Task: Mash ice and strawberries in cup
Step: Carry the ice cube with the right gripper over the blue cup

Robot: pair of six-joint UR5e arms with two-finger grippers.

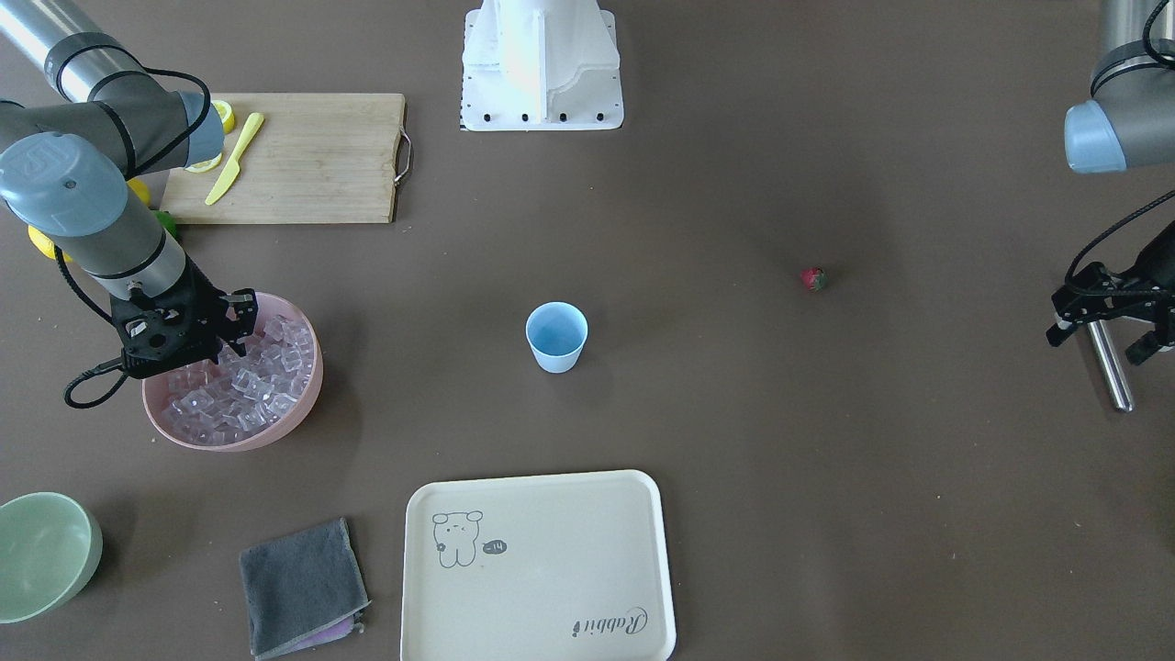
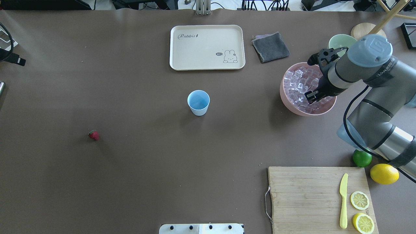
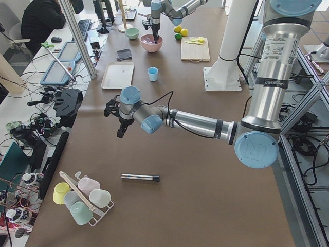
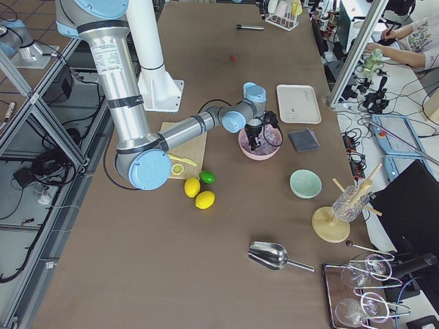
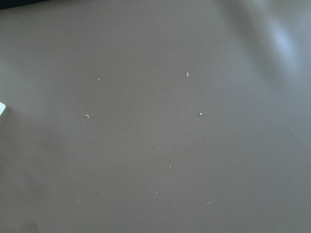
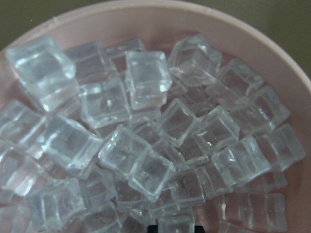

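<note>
The light blue cup (image 1: 556,336) (image 2: 198,102) stands upright and empty in the middle of the table. Ice (image 6: 146,77) (image 2: 299,84) fills a pink bowl (image 1: 229,441) (image 2: 292,109). My right gripper (image 1: 229,335) (image 2: 308,84) points down over that ice; it looks closed on a piece of it. A single small red strawberry (image 1: 813,279) (image 2: 94,135) lies alone on the mat on my left side. Further out on that side my left gripper (image 1: 1102,335) (image 3: 115,123) hovers open and empty above bare mat, well away from the berry.
A metal rod (image 1: 1106,367) (image 3: 140,177) lies near the left gripper. A cream tray (image 2: 206,47), grey cloth (image 2: 270,47) and green bowl (image 2: 339,40) sit on the far side. A cutting board (image 2: 305,195) carries a yellow knife and lemon halves, with a lime (image 2: 361,158) and lemon (image 2: 384,174) beside it.
</note>
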